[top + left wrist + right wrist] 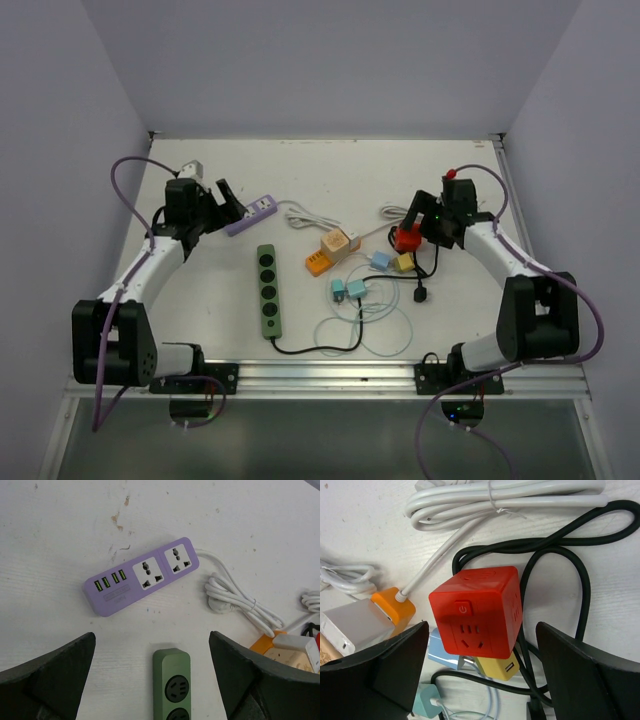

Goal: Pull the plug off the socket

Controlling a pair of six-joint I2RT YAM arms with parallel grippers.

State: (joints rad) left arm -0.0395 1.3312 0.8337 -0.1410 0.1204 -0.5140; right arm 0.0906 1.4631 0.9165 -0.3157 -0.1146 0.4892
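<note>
My left gripper [228,205] [152,636] is open above the table, with nothing between its fingers. Past it lies a purple power strip [252,213] [145,575], both sockets bare. The rounded end of a green power strip [268,288] [172,680] lies just below the gap, its visible sockets bare. My right gripper [412,225] [482,630] is open astride a red cube socket [407,239] [477,612], with a gap on each side. The cube's front socket is bare. A black cord [580,580] loops around it. No plug shows seated in these sockets.
A yellow adapter [403,262] [500,665] and a blue one [380,260] [442,650] lie by the red cube. An orange block [316,263] [395,605] and white adapter [355,625] sit left. Coiled white cables [235,600] [505,500], teal plugs [348,289] and a black plug [422,294] lie mid-table.
</note>
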